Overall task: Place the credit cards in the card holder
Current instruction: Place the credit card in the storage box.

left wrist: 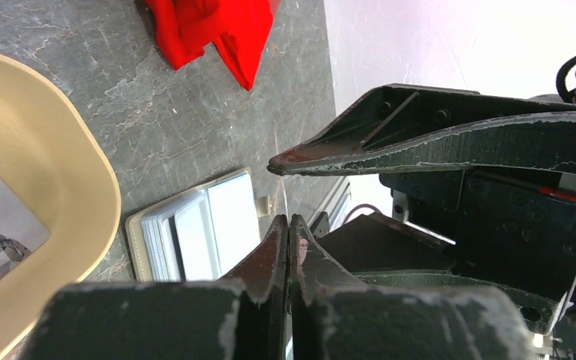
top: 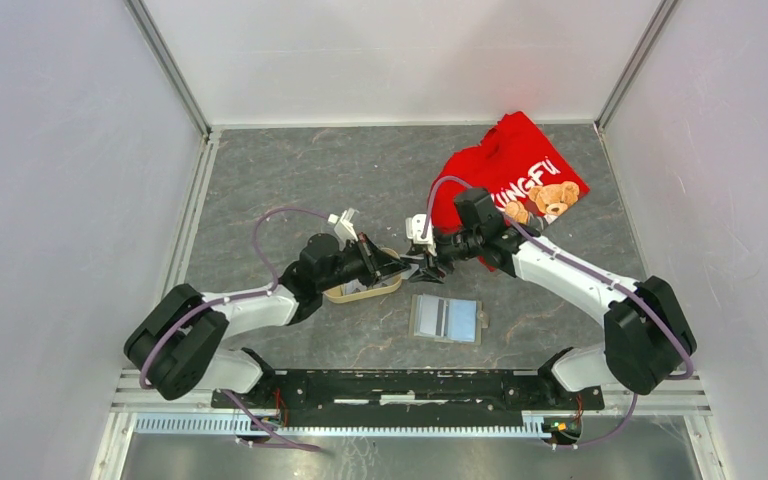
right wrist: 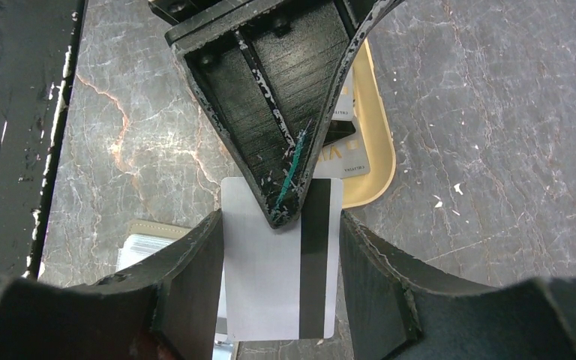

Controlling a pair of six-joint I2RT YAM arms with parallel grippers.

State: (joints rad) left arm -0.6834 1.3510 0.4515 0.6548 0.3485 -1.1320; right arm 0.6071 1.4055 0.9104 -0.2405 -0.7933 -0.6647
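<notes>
A pale grey credit card (right wrist: 270, 277) with a dark stripe hangs above the table, its two long edges pressed between the fingers of my right gripper (right wrist: 280, 217). My left gripper (left wrist: 288, 219) meets it from the other side, jaws shut flat on the card's far end, one fingertip (right wrist: 285, 210) lying across its face. The grippers meet tip to tip above the table (top: 415, 262). The card holder (top: 446, 318) lies open just below them, pale pockets up (left wrist: 195, 232). More credit cards (right wrist: 345, 154) lie in the beige tray (top: 355, 293).
A red shirt (top: 515, 175) with a bear print lies at the back right. The beige oval tray (left wrist: 60, 187) sits under the left arm, left of the card holder. White walls close in the table on three sides.
</notes>
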